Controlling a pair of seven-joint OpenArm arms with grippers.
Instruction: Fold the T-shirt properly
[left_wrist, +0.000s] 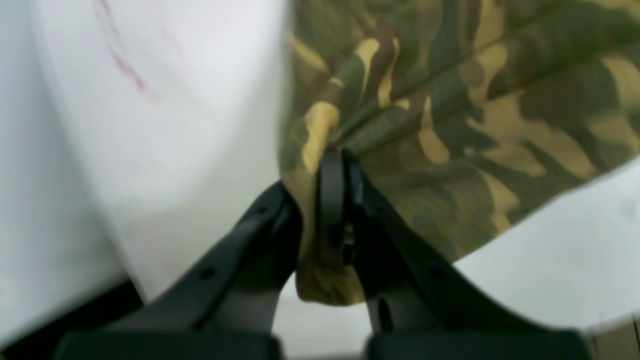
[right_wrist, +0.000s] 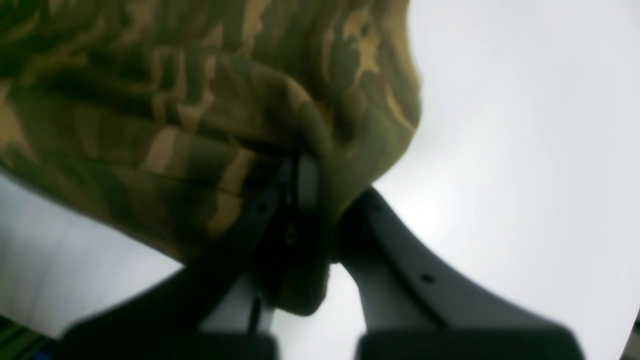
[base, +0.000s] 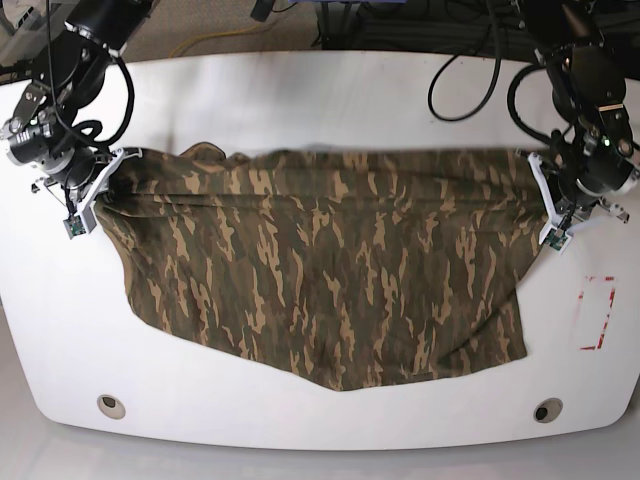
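Note:
The camouflage T-shirt (base: 330, 270) is stretched wide across the white table (base: 330, 100), its top edge pulled taut between both arms and its lower part draping toward the front. On the right of the base view, my left gripper (base: 541, 172) is shut on the shirt's right corner. The left wrist view shows that gripper (left_wrist: 340, 160) pinching a bunched fold of the T-shirt (left_wrist: 450, 100). My right gripper (base: 108, 168), on the base view's left, is shut on the other corner. In the right wrist view the T-shirt (right_wrist: 175, 100) wraps over the closed right gripper (right_wrist: 305, 167).
A red rectangular mark (base: 598, 312) is drawn on the table near its right edge. Two round holes (base: 111, 406) (base: 546, 410) sit near the front edge. Cables (base: 470, 70) hang behind the table at the back right.

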